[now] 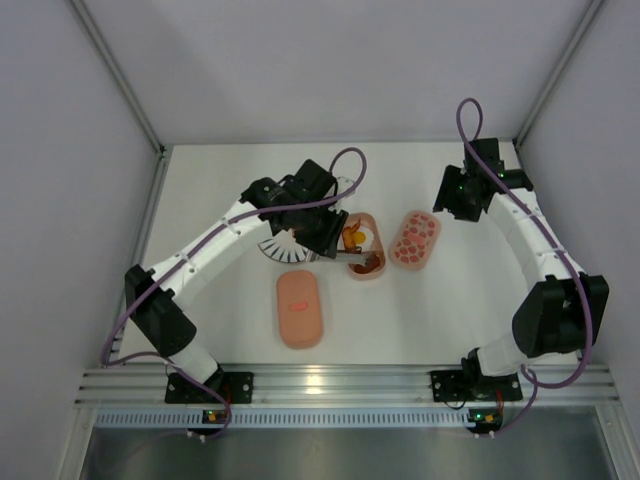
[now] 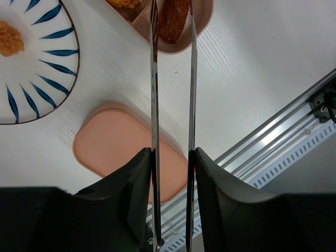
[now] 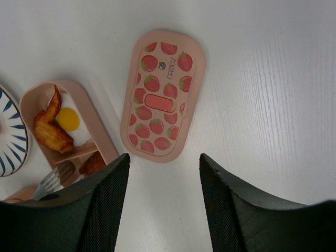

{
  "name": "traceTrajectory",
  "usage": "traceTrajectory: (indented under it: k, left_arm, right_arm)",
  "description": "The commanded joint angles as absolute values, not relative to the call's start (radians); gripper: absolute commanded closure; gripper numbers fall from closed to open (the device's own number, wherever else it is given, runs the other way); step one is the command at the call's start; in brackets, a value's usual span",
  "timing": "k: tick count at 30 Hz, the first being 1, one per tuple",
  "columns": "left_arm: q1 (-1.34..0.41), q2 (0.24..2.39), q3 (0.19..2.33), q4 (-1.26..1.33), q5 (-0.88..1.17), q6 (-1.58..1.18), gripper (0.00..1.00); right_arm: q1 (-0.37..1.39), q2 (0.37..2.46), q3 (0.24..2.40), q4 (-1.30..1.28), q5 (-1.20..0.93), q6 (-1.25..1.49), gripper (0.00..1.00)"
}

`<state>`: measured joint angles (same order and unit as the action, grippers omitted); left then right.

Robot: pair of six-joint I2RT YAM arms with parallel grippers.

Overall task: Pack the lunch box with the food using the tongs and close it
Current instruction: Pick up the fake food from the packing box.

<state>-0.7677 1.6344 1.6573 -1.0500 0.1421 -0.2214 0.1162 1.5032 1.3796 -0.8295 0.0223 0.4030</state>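
Observation:
My left gripper is shut on the silvery tongs, one finger pressed against each arm. The tongs reach into the near compartment of the pink lunch box tray, their arms running either side of a dark brown food piece. In the right wrist view the tray also holds an orange-brown piece and a yellow piece. The red-spotted lid lies flat right of the tray. My right gripper hovers open above the table near that lid's end, holding nothing.
A striped round plate left of the tray carries an orange piece. A plain pink lid with a small red mark lies nearer the arm bases. An aluminium rail borders the near table edge. White walls enclose the other sides.

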Motion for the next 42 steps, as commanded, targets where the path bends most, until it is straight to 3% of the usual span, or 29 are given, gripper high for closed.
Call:
traceTrajectory:
  k: [1,42]
  left_arm:
    - [-0.772,1.643,1.657,-1.009,0.150,-0.201,0.59]
    - [-0.807,1.706,1.724,-1.051,0.080,-0.156,0.56]
  right_arm:
    - [0.130,1.456,1.376,-0.830,0.040,0.396,0.45]
    - [0.112,1.433,1.364,-0.834,0.049,0.365,0.44]
